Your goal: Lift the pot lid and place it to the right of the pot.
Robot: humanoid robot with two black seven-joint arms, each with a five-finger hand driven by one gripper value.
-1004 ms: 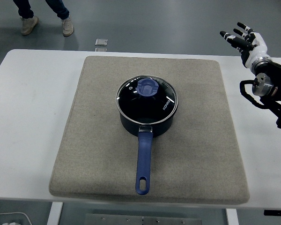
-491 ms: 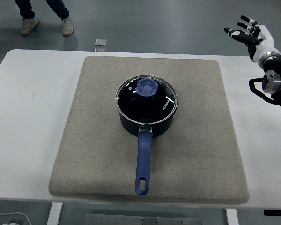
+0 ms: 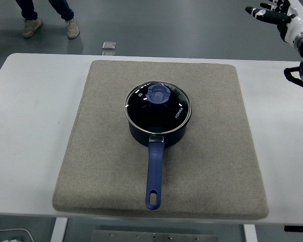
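A dark blue saucepan (image 3: 156, 132) stands in the middle of a grey felt mat (image 3: 202, 176), its long blue handle (image 3: 154, 174) pointing toward the near edge. The glass lid (image 3: 171, 103) with a blue knob (image 3: 158, 93) sits closed on the pot. My right hand (image 3: 275, 12) is high at the top right corner, far from the pot, fingers spread and holding nothing. No left arm appears in the head view.
The mat lies on a white table (image 3: 30, 126). Bare mat stretches to the right of the pot. A person's feet (image 3: 50, 25) stand on the floor beyond the far left corner, and a small clear object (image 3: 109, 46) lies on the floor behind the table.
My right hand has risen and drawn back toward the top right corner, further from the pot. The pot and lid have not moved.
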